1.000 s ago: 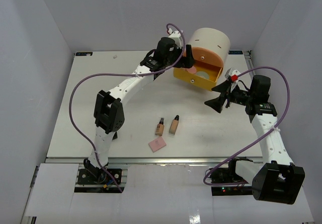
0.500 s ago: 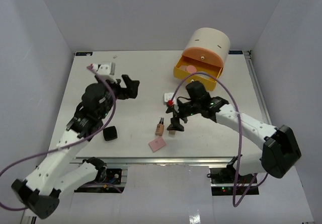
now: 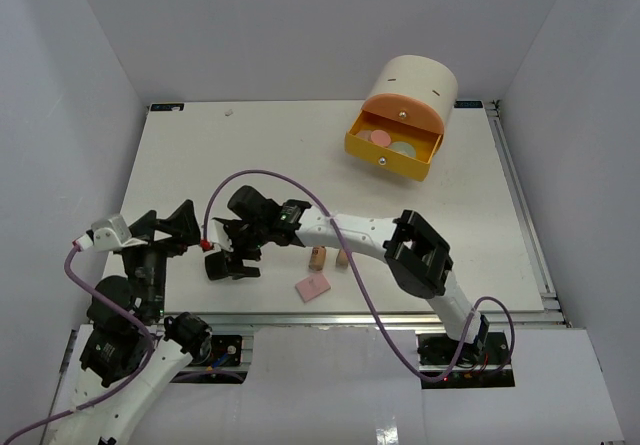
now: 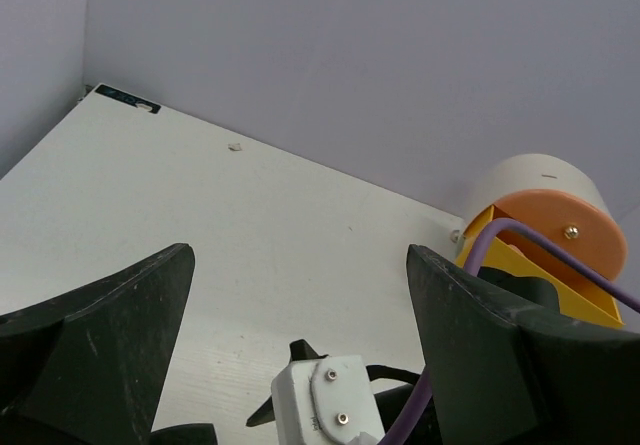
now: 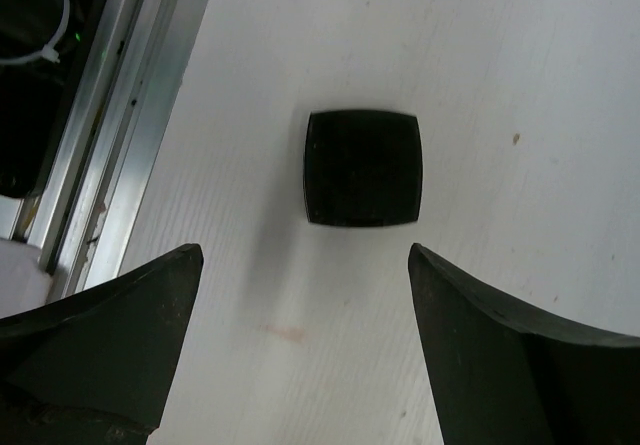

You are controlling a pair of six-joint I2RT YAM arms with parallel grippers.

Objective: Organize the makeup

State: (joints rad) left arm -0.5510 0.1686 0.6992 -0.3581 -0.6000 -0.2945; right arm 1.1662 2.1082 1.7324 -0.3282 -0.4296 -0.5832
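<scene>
Since the earlier frame, the right arm has swung off the bottles toward the table's (image 3: 200, 145) near left corner, and the left arm has pulled back. At the far right corner stands a smooth cream cylinder (image 3: 420, 80) with its yellow drawer (image 3: 395, 160) open. The right gripper (image 3: 228, 253), jaws spread, hovers over a black compact (image 5: 362, 168), which lies on the table ahead of the fingers, off toward the right one. The compact is flat, square and round-cornered with no long axis, its sides roughly parallel to the jaws. The left gripper (image 3: 168, 221), also spread, points away. Near the near edge lie a flat pink square (image 3: 313, 287) and two beige bottles (image 3: 318, 257).
</scene>
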